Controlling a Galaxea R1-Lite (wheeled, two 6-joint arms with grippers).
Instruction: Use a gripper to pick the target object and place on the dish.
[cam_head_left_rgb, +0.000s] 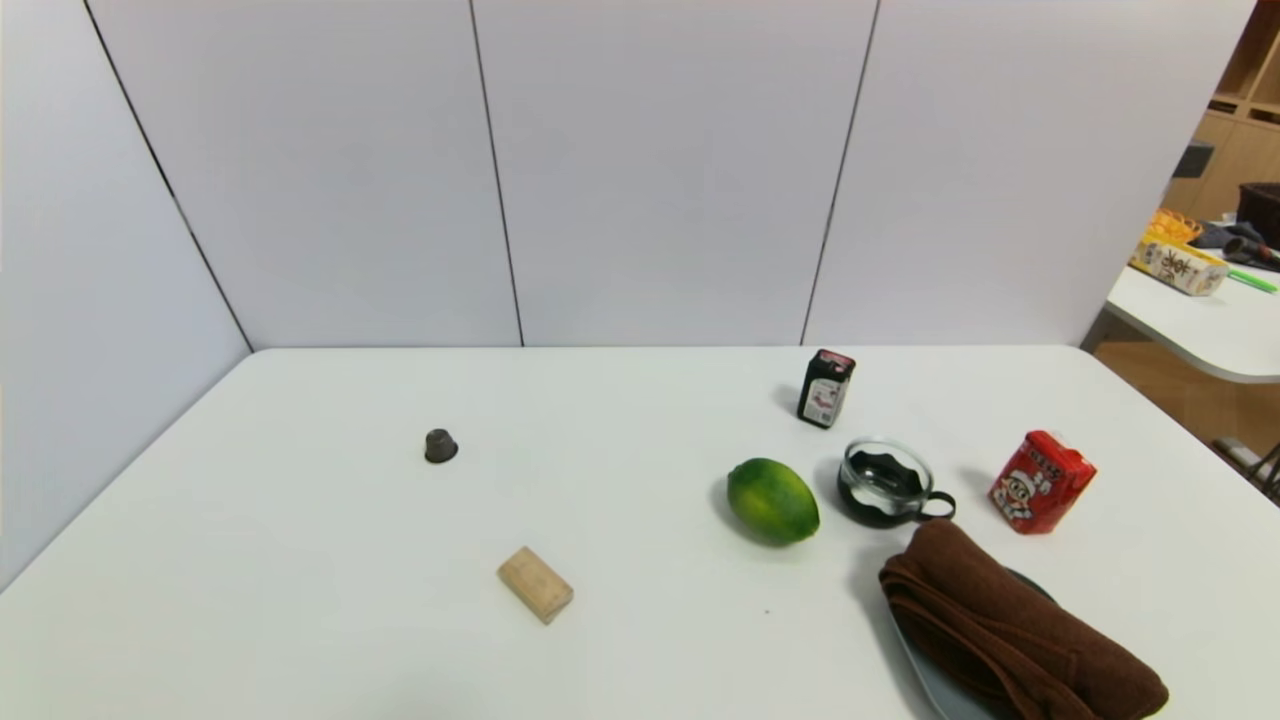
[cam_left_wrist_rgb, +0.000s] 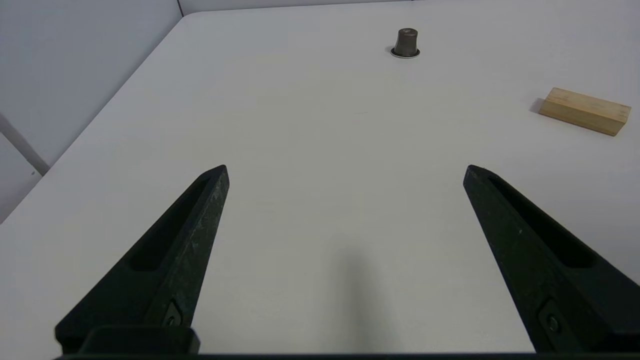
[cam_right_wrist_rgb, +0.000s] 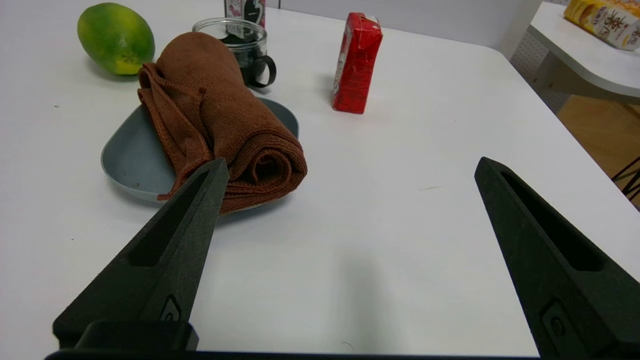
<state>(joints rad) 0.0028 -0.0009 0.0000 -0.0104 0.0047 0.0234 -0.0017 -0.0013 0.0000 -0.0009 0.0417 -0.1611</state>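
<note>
Only the red carton (cam_head_left_rgb: 1042, 482) shows a cartoon face.

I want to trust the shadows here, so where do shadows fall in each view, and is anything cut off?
Head view: soft shadows left of the green fruit; the brown towel and dish are cropped. Left wrist view: a faint shadow between the open left claw fingers. Right wrist view: likewise beneath the open right claw.
</note>
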